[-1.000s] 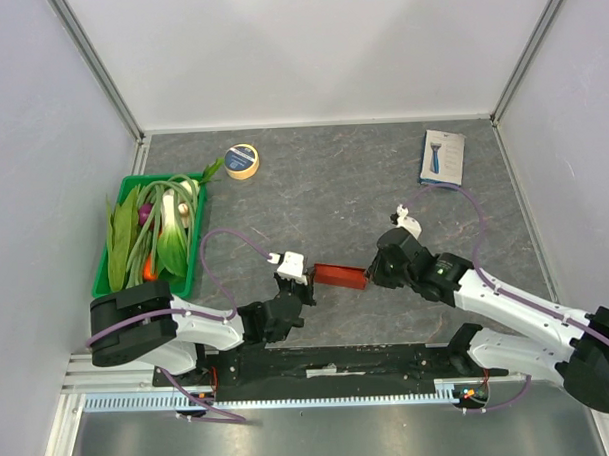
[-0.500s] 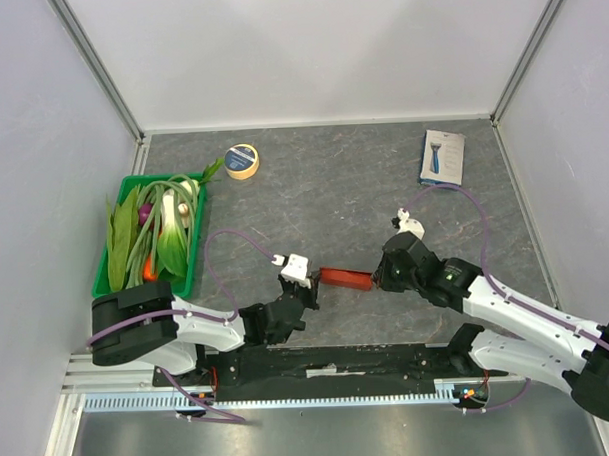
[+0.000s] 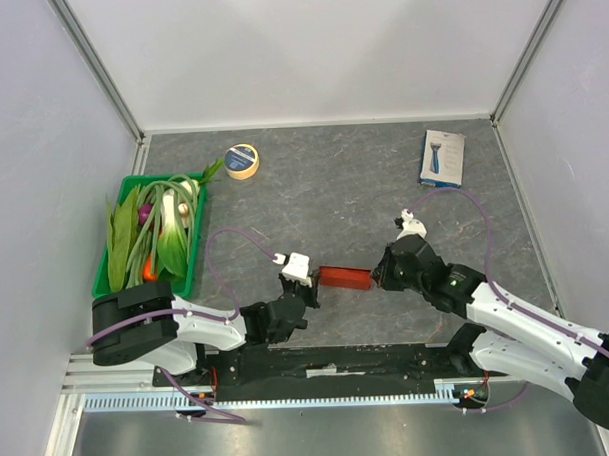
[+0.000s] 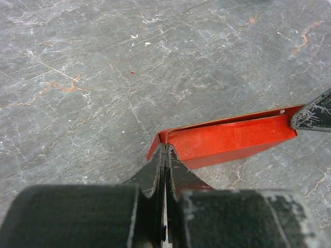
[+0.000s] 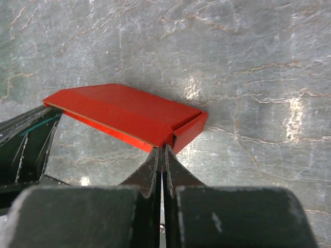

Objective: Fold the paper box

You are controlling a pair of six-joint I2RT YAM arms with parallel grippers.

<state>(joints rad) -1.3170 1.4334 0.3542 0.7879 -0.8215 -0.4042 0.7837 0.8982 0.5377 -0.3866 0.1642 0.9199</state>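
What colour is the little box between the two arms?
Plain bright red; the box shows best in the right wrist view.

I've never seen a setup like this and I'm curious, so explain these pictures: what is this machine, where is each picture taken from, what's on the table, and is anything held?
It is a pair of robot arms bolted at the near edge of a grey table, each ending in a two-finger gripper. One picture looks down from above; the other two come from cameras on the wrists. The left gripper and the right gripper are both shut, each pinching one end of a red paper box. Also on the table: a green tray of vegetables, a roll of tape and a white-and-blue box.
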